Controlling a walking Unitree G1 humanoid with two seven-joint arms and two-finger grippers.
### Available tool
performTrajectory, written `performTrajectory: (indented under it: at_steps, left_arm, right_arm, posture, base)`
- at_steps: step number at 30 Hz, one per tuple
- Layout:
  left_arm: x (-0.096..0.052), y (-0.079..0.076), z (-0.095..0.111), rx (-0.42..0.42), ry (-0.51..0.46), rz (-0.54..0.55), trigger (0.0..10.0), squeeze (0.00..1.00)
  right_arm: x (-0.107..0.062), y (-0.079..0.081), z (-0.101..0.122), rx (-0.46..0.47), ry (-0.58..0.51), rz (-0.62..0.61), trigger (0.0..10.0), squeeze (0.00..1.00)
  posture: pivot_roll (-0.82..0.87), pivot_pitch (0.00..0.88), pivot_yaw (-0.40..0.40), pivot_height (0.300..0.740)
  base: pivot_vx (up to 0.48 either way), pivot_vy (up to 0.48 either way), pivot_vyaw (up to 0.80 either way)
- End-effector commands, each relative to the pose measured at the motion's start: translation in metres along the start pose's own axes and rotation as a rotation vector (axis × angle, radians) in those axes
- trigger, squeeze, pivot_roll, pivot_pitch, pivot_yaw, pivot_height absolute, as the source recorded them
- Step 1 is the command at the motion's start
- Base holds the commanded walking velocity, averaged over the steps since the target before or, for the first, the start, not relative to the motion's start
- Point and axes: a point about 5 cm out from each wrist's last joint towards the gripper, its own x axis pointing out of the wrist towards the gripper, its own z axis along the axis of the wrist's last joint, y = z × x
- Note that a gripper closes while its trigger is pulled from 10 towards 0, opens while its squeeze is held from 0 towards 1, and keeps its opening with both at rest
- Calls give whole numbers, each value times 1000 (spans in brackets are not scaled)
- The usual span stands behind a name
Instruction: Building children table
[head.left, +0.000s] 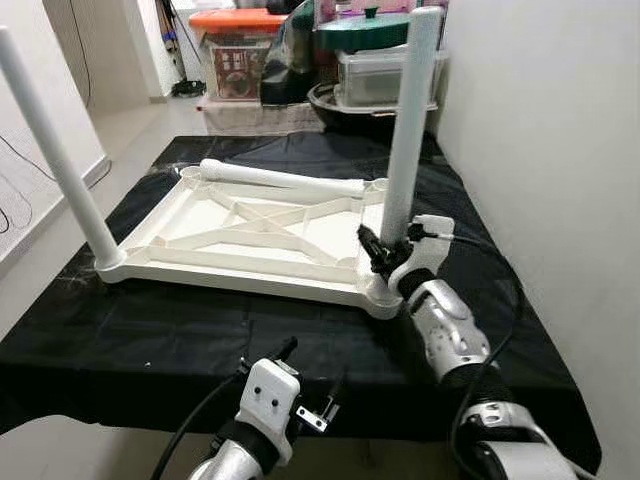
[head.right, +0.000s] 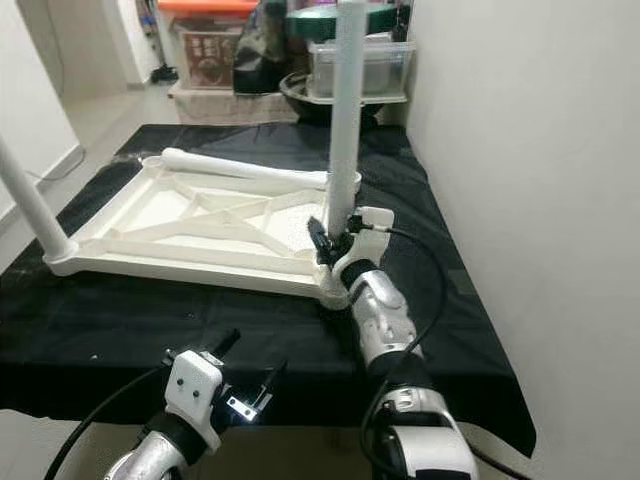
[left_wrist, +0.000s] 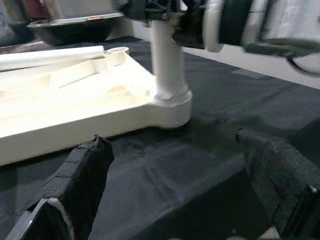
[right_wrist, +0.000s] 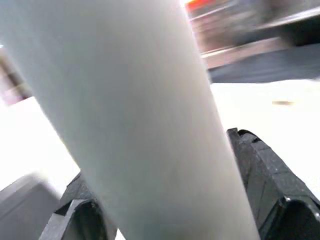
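Note:
The white tabletop (head.left: 230, 272) lies upside down on a black cloth (head.left: 150, 340). A white leg (head.left: 410, 120) stands upright in its near right corner socket (left_wrist: 172, 102). My right gripper (head.left: 384, 246) is shut on that leg just above the socket, its black fingers (right_wrist: 260, 180) on either side of the leg (right_wrist: 135, 115). A second leg (head.left: 55, 150) stands at the near left corner. A third leg (head.left: 280, 178) lies across the far edge. My left gripper (left_wrist: 175, 180) hangs open and holds nothing, low by the cloth's front edge (head.left: 305, 372).
A white wall (head.left: 540, 150) runs close along the right side. Behind the work surface stand a bin with an orange lid (head.left: 238, 50), a clear container (head.left: 385, 75) and a green-lidded pot (head.left: 365, 30). Tiled floor (head.left: 120, 120) lies to the left.

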Motion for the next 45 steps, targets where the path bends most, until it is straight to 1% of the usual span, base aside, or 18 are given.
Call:
performTrajectory:
  at_steps: [1, 4, 8, 15, 16, 24, 28, 29, 30, 31, 32, 33, 37, 40, 42, 43, 44, 45]
  left_arm:
    - [-1, 0, -6, -5, 32, -3, 10000, 0]
    - [-1, 0, -6, -5, 32, -3, 10000, 0]
    - [-1, 1, -6, -3, 32, -3, 10000, 0]
    - [-1, 1, -6, -4, 32, -3, 10000, 0]
    - [-1, 0, -6, -5, 32, -3, 10000, 0]
    - [-1, 1, -6, -6, 33, -3, 10000, 0]
    - [-1, 1, -6, -7, 33, -3, 10000, 0]
    - [-1, 1, -6, -7, 33, -2, 10000, 0]
    - [-1, 1, -6, -7, 33, -2, 10000, 0]
    - [-1, 1, -6, -7, 32, -2, 10000, 0]
    - [-1, 1, -6, -8, 32, -2, 10000, 0]
    - [-1, 1, -6, -8, 32, -3, 10000, 0]
    - [-1, 1, -6, -9, 32, -3, 10000, 0]
    - [-1, 1, -6, -10, 33, -3, 10000, 0]
    - [-1, 1, -6, -10, 33, -3, 10000, 0]
    - [-1, 1, -7, -10, 34, -3, 10000, 0]
    - [-1, 1, -7, -10, 34, -3, 10000, 0]
    - [-2, 0, -7, -11, 35, -4, 10000, 0]
  right_arm:
    - [3, 19, -8, 40, 65, 221, 10000, 0]
    - [-5, 24, -11, 42, 135, 389, 10000, 0]
    - [-19, 35, -12, 48, 250, 694, 10000, 0]
    - [-21, 43, -10, 63, 296, 859, 9765, 0]
    - [-21, 45, -11, 61, 306, 882, 0, 0]
    - [-15, 49, -18, -4, 309, 831, 0, 0]
    - [-11, 42, -24, -53, 305, 703, 0, 0]
    - [-6, 35, -28, -91, 297, 550, 0, 0]
    - [-6, 35, -28, -91, 297, 550, 0, 0]
    - [-1, 25, -29, -122, 277, 378, 0, 0]
    - [2, 7, -28, -145, 244, 86, 0, 0]
    - [-4, -20, -24, -140, 188, -314, 0, 0]
    - [-9, -27, -23, -118, 164, -421, 0, 0]
    - [-36, -42, -20, -193, 107, -781, 0, 0]
    - [-36, -42, -20, -193, 107, -781, 0, 0]
    - [-44, -41, -20, -202, 81, -887, 0, 0]
    - [-44, -41, -20, -202, 81, -887, 0, 0]
    - [-46, -33, -26, -155, 82, -980, 0, 0]
  posture:
    - [0, 0, 1, 740]
    - [-1, 0, 0, 740]
    - [-1, 0, 0, 740]
    - [8, 0, -1, 740]
    - [8, 0, -1, 740]
    - [8, 0, -1, 740]
    - [8, 0, -1, 740]
    - [6, 0, -1, 740]
    - [6, 0, -1, 740]
    - [6, 0, -1, 740]
    - [6, 0, -3, 740]
    - [6, 0, -3, 740]
    - [6, 0, -3, 740]
    - [6, 0, -3, 740]
    - [6, 0, -3, 740]
    - [-2, 0, -2, 740]
    - [-2, 0, -2, 740]
    - [-3, 0, 1, 740]
  base:
    - [0, 0, 0]
    - [0, 0, 0]
    - [0, 0, 0]
    - [0, 0, 0]
    - [0, 0, 0]
    - [0, 0, 0]
    - [0, 0, 0]
    - [0, 0, 0]
    - [0, 0, 0]
    - [0, 0, 0]
    - [0, 0, 0]
    - [0, 0, 0]
    - [0, 0, 0]
    - [0, 0, 0]
    - [0, 0, 0]
    - [0, 0, 0]
    - [0, 0, 0]
    - [0, 0, 0]
